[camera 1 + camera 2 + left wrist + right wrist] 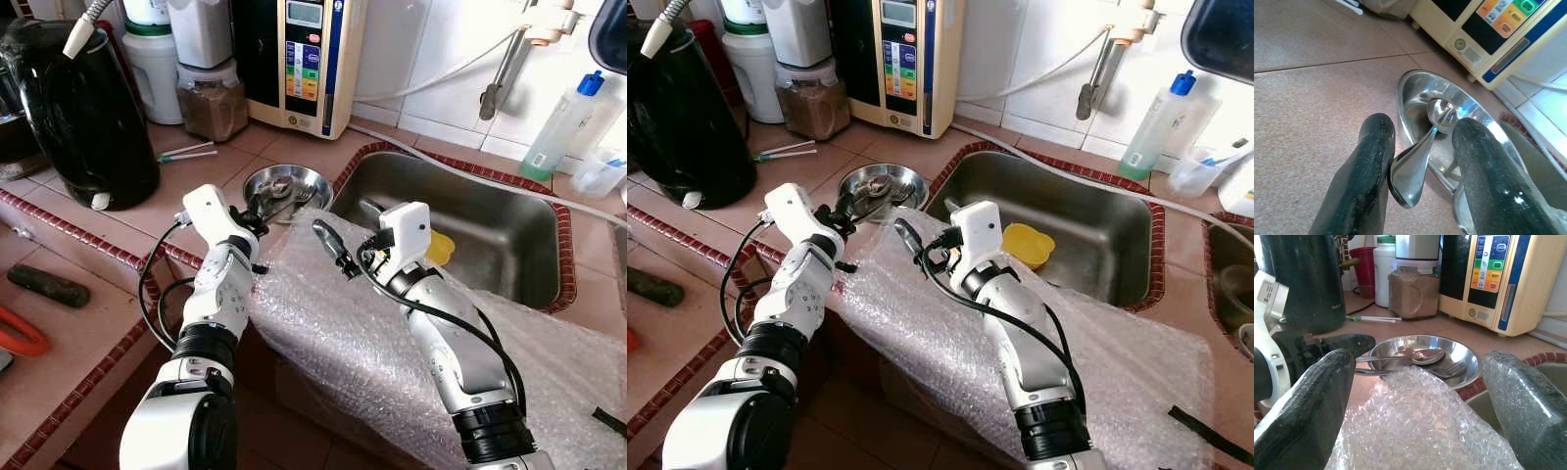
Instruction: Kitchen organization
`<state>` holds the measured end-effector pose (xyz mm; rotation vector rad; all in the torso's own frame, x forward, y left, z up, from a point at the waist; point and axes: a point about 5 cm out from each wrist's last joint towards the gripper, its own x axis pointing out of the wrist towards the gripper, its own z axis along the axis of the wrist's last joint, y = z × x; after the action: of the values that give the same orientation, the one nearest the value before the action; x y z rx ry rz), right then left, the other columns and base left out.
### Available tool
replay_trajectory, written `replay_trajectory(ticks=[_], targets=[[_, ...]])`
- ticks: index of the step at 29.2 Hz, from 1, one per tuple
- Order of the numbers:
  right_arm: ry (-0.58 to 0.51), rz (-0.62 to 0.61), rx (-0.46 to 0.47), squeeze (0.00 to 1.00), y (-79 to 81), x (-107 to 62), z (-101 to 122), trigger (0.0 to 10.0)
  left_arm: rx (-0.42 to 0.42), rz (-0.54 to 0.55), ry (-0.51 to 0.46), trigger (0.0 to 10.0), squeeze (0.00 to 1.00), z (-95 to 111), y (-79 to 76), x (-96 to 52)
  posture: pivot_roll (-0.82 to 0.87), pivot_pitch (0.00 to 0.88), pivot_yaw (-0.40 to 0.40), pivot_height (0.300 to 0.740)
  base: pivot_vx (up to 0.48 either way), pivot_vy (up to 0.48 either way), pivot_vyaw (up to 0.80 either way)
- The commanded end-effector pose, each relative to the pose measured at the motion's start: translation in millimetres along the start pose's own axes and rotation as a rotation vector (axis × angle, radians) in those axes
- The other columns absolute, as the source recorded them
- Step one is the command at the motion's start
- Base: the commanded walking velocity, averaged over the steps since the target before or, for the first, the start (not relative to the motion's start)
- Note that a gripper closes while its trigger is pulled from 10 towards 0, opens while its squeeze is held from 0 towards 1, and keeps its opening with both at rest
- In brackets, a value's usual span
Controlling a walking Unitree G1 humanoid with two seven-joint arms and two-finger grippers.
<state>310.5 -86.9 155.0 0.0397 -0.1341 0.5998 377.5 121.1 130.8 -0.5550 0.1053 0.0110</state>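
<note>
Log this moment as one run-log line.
left gripper: at spoon handle, grip unclear | spoon: bowl end in steel dish | right gripper: open over bubble wrap | sink: yellow item inside
</note>
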Motion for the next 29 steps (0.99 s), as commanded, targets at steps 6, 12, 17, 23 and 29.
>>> replay_trajectory(ticks=[6,12,17,23,29], targets=[[0.011,0.044,0.003,0.0,3.5,-1.1,-0.9,10.0,-0.059,0.008,0.009,0.0,0.0,2.4,-4.1,2.0,0.06,0.0,-0.028,0.74,0.0,0.0,0.0],[0.026,0.053,0.001,0.0,5.6,-1.8,-4.3,10.0,-0.094,0.025,0.012,0.0,0.0,2.8,-0.8,2.1,0.06,0.0,-0.029,0.74,0.0,0.0,0.0],[0.022,0.042,-0.009,0.0,4.7,-1.8,-4.5,10.0,-0.049,0.039,-0.015,0.0,0.0,6.9,0.2,2.0,0.07,0.0,-0.027,0.74,0.0,0.0,0.0],[0.026,0.028,-0.007,0.0,2.5,-1.1,-5.2,10.0,-0.108,0.044,-0.004,0.0,0.0,7.9,-1.7,2.8,0.07,0.0,-0.027,0.74,0.0,0.0,0.0],[0.028,0.025,-0.01,0.0,2.2,-0.4,-5.7,10.0,-0.124,0.02,-0.031,0.0,0.0,12.6,-5.4,2.7,0.07,0.0,-0.025,0.74,0.0,0.0,0.0]])
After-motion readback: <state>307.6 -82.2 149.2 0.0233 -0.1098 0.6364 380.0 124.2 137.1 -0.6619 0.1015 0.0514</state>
